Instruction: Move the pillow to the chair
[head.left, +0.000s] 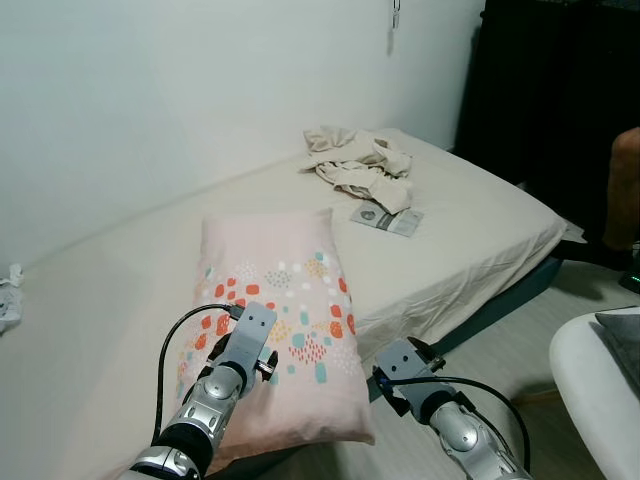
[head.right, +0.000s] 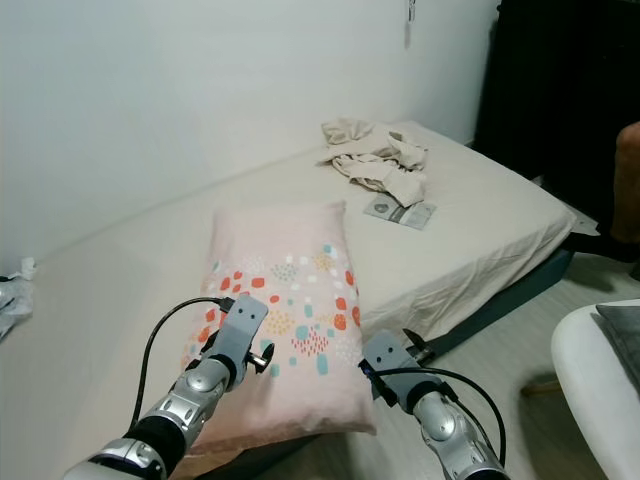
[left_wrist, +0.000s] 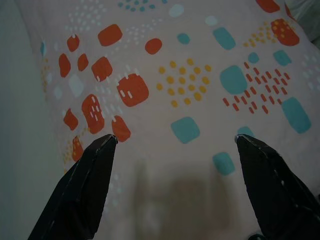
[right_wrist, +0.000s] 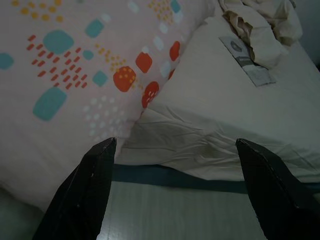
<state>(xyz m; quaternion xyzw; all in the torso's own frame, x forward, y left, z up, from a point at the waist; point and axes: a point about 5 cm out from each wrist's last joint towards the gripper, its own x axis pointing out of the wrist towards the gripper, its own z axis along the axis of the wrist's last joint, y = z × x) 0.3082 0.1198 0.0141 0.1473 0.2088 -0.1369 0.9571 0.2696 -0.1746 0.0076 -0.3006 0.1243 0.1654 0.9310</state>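
The long pink pillow with red and teal spots (head.left: 275, 320) overhangs the bed's (head.left: 480, 235) near edge, its length running away from both arms; the left gripper (left_wrist: 175, 145) hovers right above it with fingers spread wide and empty, while the right gripper (right_wrist: 172, 150), likewise wide and empty, hangs off its near corner.

My arms are looking like ribbed silver tubes with black bands at the joints. The left gripper (left_wrist: 175, 142) and right gripper (right_wrist: 175, 145) are each showing two long matte black fingers tapering to points. Black cables are looping off grey blocky wrist housings with small screws.
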